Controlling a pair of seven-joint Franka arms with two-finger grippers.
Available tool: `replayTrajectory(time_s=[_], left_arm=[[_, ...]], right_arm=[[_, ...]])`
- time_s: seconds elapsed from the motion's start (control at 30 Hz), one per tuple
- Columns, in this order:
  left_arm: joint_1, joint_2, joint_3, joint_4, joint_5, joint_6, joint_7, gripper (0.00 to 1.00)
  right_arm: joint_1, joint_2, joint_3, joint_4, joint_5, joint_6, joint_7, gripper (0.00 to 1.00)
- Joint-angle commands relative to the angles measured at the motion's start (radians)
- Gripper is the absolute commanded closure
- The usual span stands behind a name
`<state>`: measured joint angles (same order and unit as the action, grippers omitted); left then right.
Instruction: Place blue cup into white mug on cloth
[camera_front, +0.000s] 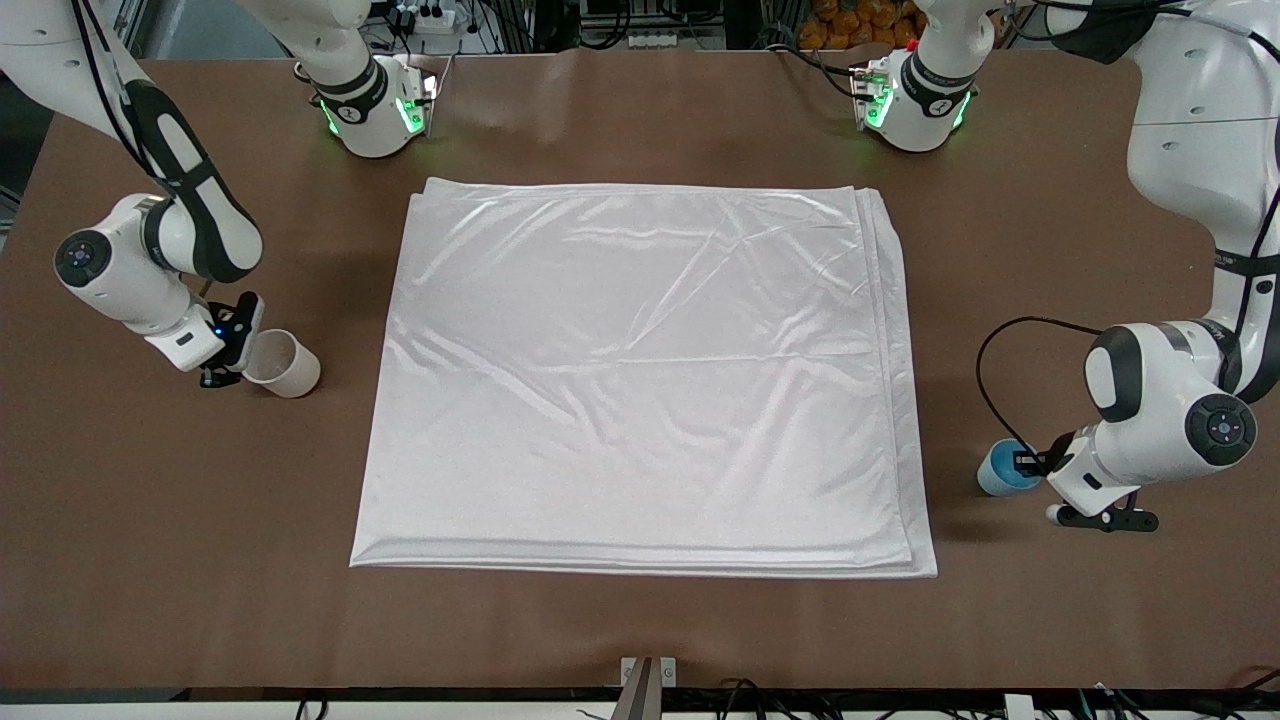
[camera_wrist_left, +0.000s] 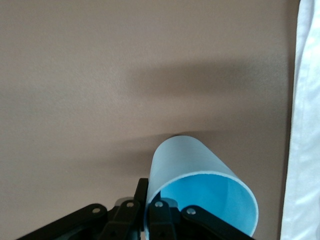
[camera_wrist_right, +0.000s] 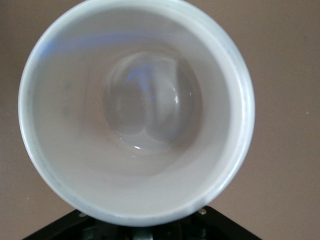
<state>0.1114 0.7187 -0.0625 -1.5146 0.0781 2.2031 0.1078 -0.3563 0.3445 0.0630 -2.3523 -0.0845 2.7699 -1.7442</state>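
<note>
The white cloth (camera_front: 640, 380) lies flat in the middle of the table, with nothing on it. My left gripper (camera_front: 1032, 464) is shut on the blue cup (camera_front: 1003, 470), which is tilted just over the bare table off the cloth's edge at the left arm's end. In the left wrist view my left gripper (camera_wrist_left: 150, 199) pinches the wall of the blue cup (camera_wrist_left: 190, 165), one finger outside and one inside. My right gripper (camera_front: 232, 350) is shut on the rim of the white mug (camera_front: 285, 365), tilted over the table at the right arm's end. The inside of the white mug (camera_wrist_right: 135, 115) fills the right wrist view and hides the fingers.
The brown table (camera_front: 640, 630) surrounds the cloth. The cloth's edge (camera_wrist_left: 305, 125) shows beside the blue cup in the left wrist view. The two arm bases (camera_front: 375, 110) stand along the table edge farthest from the front camera.
</note>
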Motion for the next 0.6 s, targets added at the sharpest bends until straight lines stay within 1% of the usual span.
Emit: replayTrajectory(time_s=[0.0,0.07,0.23,0.4,0.57], left_arm=[[-0.007,-0.027,0.000,0.004,-0.018,-0.002,0.016,1.00],[-0.024,-0.044,0.001,0.004,-0.023,-0.009,0.015,1.00],[-0.038,-0.077,0.001,0.004,-0.024,-0.037,0.013,1.00],[-0.045,-0.114,0.001,0.007,-0.024,-0.082,-0.002,1.00],[-0.061,-0.137,0.000,0.039,-0.027,-0.143,-0.002,1.00]], right_arm=[[-0.026,-0.018,0.035,-0.013,-0.011,0.019,-0.021,1.00],[-0.026,-0.019,0.046,-0.010,-0.005,0.019,-0.018,1.00],[-0.027,-0.031,0.097,-0.008,0.020,0.019,-0.014,1.00],[-0.024,-0.050,0.109,-0.007,0.025,0.017,-0.011,1.00],[-0.023,-0.065,0.162,-0.005,0.025,0.017,0.031,1.00]])
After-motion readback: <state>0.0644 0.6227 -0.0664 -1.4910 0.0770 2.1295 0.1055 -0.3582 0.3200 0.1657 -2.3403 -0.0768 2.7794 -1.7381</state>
